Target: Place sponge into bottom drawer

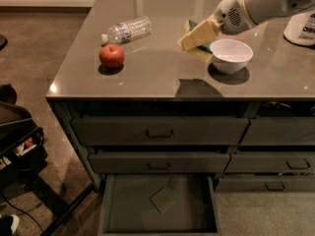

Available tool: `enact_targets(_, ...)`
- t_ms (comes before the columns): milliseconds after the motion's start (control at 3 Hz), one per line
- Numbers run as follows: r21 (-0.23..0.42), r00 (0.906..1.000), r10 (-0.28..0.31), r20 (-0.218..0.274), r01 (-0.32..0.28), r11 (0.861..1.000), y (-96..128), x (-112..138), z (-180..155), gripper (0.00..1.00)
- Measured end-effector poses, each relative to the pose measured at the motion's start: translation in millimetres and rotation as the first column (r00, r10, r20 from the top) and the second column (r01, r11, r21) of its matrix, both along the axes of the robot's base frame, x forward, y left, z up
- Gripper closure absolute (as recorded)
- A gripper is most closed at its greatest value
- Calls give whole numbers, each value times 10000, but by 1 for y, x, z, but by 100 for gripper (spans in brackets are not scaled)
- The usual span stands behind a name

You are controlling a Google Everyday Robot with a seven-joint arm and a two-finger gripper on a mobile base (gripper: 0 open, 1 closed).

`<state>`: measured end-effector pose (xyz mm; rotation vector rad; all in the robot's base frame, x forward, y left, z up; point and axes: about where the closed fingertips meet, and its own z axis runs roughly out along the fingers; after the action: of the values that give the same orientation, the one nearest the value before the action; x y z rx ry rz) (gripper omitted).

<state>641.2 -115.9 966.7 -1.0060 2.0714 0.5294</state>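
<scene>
My gripper [193, 37] hangs over the back middle of the counter, just left of a white bowl [230, 54]. Its cream fingers [199, 32] are closed around the sponge [201, 54]. Green scouring shows behind the fingers and yellow foam below them. The sponge looks held well above the counter, and a shadow lies on the top nearer the front edge. The bottom drawer [129, 208] is pulled open at the lower left of the cabinet. Its flat grey floor is bare except for a small diamond-shaped mark.
A red apple [111, 55] and a plastic water bottle [128, 30] lying on its side are on the counter's left part. A white container [301, 28] stands at the far right. Two shut drawers [160, 131] sit above the open one. Dark equipment [17, 136] stands on the floor at the left.
</scene>
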Motion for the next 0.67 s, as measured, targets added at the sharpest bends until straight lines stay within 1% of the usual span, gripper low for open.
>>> enact_targets(333,0,10000,0,-1,0,10000,0,0,0,100)
enact_targets(667,312,9993,-216,-300,226,9993,5,-18,-12,100)
